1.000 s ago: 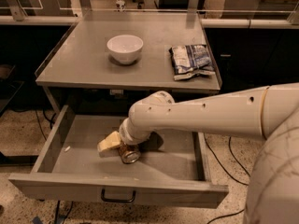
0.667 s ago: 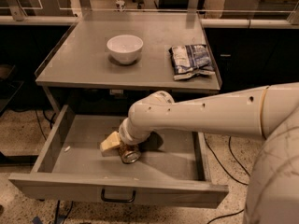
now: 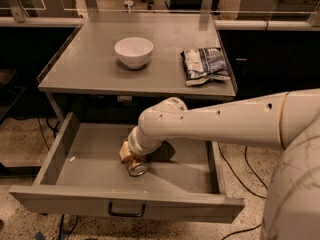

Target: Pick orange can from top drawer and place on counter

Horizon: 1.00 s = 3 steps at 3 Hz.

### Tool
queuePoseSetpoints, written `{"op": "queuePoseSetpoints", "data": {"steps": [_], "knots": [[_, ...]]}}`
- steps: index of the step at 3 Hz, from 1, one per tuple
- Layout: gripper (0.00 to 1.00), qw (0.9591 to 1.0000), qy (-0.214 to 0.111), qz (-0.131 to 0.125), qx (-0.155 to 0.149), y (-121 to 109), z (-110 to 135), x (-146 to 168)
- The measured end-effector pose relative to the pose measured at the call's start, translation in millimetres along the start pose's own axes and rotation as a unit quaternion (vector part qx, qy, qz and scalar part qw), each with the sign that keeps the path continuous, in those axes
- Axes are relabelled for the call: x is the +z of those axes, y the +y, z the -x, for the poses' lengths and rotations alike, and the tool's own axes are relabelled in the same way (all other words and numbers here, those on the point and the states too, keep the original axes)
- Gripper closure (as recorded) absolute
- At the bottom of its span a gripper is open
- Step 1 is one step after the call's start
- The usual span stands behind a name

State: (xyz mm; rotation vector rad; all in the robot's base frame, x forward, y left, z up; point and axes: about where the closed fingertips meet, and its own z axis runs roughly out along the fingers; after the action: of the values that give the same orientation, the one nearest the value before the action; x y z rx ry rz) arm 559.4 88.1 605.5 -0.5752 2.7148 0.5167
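The top drawer [image 3: 125, 204] is pulled open below the counter [image 3: 90, 69]. The orange can [image 3: 136, 166] is low in the drawer's middle, tilted, with its silver end facing the camera. My gripper [image 3: 131, 159] reaches down into the drawer from the right on the white arm. Its tan fingers [image 3: 125, 151] are closing towards the can's sides. The can is still down near the drawer floor.
A white bowl [image 3: 133, 51] stands on the counter at centre left. A crinkled blue-white snack bag [image 3: 206, 64] lies at the counter's right. The counter's front edge overhangs the back of the drawer. My white arm [image 3: 225, 121] spans the drawer's right half.
The tan fingers have drawn in from the left towards the can. The can and the arm have barely moved.
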Motion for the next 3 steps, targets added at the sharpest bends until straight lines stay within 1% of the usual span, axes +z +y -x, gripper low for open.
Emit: {"op": "queuePoseSetpoints", "data": {"steps": [1,2,3], "knots": [[0.85,1.0,0.0,0.0,0.0,0.0,0.0,0.0],[1.0,1.0,0.0,0.0,0.0,0.0,0.0,0.0],[1.0,1.0,0.0,0.004,0.003,0.7,-1.2,-0.6]]}}
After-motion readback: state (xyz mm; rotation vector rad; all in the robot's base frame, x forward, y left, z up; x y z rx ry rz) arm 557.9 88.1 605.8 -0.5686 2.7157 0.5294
